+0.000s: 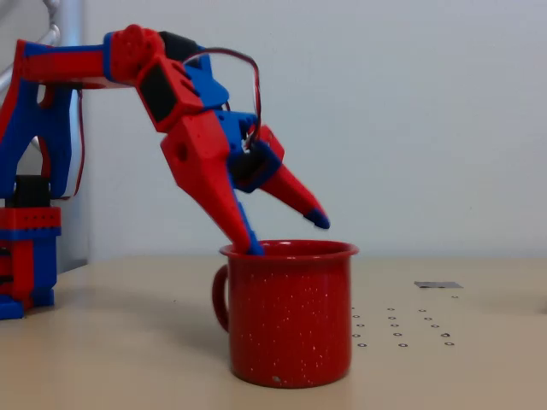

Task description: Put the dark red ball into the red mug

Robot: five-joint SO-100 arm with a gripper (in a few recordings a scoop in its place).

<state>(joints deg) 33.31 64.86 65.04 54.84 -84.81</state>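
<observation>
One arm, we note, bent down over red mug; gripper spread wide, one fingertip at rim.

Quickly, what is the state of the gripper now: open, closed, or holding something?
Gripper: open, fingers spread above the red mug, nothing visible between them.
</observation>
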